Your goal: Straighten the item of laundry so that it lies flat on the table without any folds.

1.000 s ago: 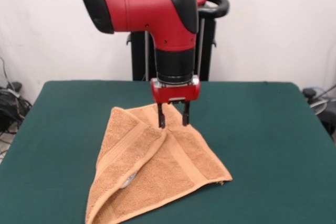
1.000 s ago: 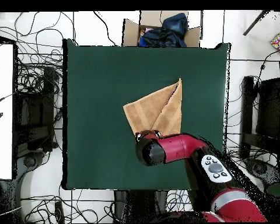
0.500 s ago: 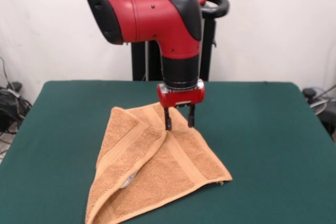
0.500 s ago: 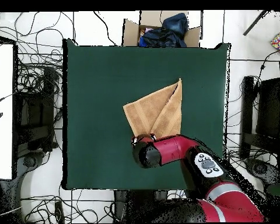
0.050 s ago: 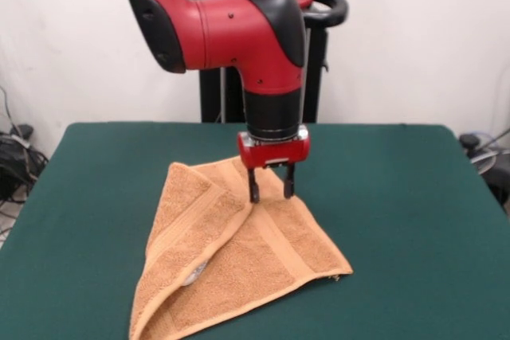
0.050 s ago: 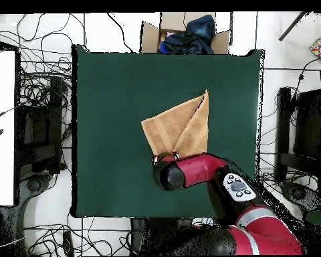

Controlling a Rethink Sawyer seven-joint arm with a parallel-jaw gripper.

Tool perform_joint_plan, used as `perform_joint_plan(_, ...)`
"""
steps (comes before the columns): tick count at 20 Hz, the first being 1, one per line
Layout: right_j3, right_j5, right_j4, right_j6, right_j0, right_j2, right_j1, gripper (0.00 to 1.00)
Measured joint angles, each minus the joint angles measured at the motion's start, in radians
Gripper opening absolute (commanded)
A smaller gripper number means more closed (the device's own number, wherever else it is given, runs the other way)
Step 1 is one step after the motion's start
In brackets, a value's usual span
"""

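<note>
Jaws spread apart, my gripper hangs at the far edge of the orange-tan hand towel, gripping nothing. Towel's lying folded over itself in a rough triangle near the middle of the green table.

box: brown cardboard box past one table edge, dark blue cloth inside
wires: black wires on the floor
cube: small colourful cube in a corner
</note>
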Motion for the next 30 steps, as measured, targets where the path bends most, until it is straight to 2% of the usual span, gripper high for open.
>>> perform_joint_plan(12,-0.031,-0.005,-0.022,0.0,-0.004,0.0,0.039,1.0)
perform_joint_plan(30,-0.03,-0.011,-0.025,0.0,-0.014,0.003,0.039,1.0)
